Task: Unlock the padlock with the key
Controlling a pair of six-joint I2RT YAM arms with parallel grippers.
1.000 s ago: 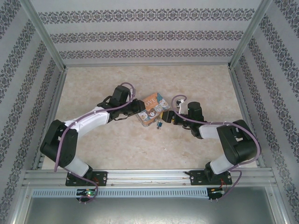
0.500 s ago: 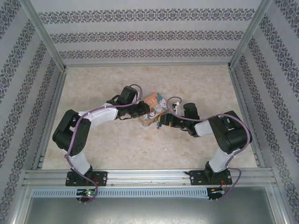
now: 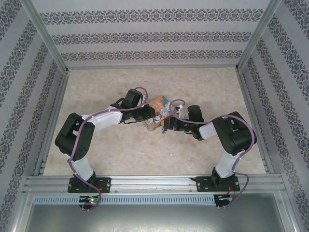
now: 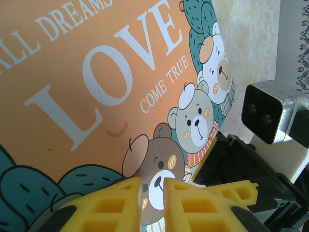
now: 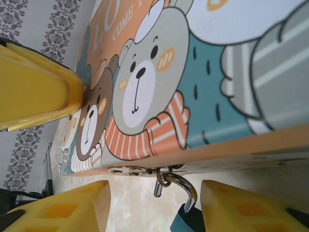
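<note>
The orange "LOVE" tin box [image 3: 158, 110] lies mid-table. Its lid [image 4: 96, 72] faces my left wrist camera. My left gripper [image 4: 152, 186] rests its tips on the lid by the brown bear, barely open with nothing in the narrow gap. One of its fingers [image 5: 38, 92] presses the lid in the right wrist view. The teal padlock [image 5: 190, 220] hangs by its silver shackle [image 5: 186, 186] from the box's latch [image 5: 145, 170]. My right gripper [image 5: 155, 203] is open, a finger on each side of the padlock, the right one nearer. The key is hidden.
The right wrist's camera housing [image 4: 268, 113] sits just past the box's edge. Both arms [image 3: 96, 121] [image 3: 227, 133] bend inward and meet at the box. Patterned walls and metal rails [image 3: 48, 125] bound the beige table.
The right arm has pushed left toward the box's latch and its jaws have narrowed. The left arm swung forward a second ago and has stayed on the lid since.
</note>
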